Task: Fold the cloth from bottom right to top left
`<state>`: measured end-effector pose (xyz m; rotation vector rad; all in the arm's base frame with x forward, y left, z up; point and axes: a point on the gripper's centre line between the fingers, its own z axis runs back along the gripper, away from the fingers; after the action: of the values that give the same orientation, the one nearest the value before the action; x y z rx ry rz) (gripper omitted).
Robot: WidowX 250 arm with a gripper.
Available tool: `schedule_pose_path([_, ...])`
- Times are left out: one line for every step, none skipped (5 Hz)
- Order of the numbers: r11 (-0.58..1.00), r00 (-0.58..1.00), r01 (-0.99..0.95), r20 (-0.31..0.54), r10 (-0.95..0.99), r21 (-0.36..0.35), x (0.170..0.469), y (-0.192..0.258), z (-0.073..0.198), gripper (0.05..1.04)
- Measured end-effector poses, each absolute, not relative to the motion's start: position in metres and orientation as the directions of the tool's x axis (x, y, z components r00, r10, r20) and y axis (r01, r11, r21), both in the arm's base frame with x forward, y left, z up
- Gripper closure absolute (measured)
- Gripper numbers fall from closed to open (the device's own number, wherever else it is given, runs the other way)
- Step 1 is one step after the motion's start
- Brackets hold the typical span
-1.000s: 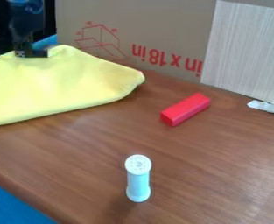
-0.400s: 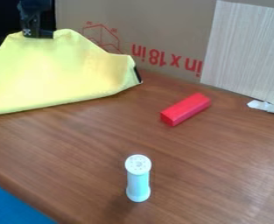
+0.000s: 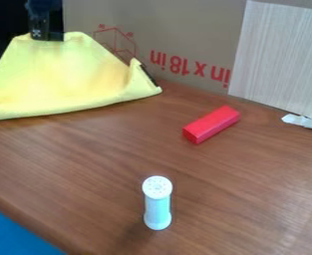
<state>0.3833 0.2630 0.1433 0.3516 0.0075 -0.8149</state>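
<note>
Camera view: jaws grip yellow cloth (image 3: 65,74)

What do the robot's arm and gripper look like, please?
The gripper is black and blocky, with straight edges and a small pale patterned mark low on its side. The arm above it is also dark, nearly black, with a slight bluish tone.

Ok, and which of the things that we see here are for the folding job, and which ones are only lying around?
For the folding:
- yellow cloth
- black two-finger gripper

Only lying around:
- red block
- white-capped pale blue cylinder
</note>
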Motion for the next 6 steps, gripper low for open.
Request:
schedule_pose_path([0.614,0.671,0.73,-0.144,-0.727,0.301,0.389,0.266,0.139,0.864])
schedule_pose_path([0.608,0.666,0.731,-0.133,-0.734,0.31,0.392,0.265,0.14,0.607])
schedule_pose_path([0.612,0.663,0.733,-0.11,-0.74,0.296,0.393,0.261,0.135,0.307])
schedule_pose_path([0.64,0.675,0.727,-0.086,-0.733,0.249,0.384,0.259,0.12,0.091])
schedule_pose_path([0.693,0.721,0.683,-0.057,-0.691,0.23,0.356,0.249,0.135,0.083])
schedule_pose_path([0.764,0.778,0.625,-0.053,-0.626,0.161,0.32,0.226,0.15,0.083])
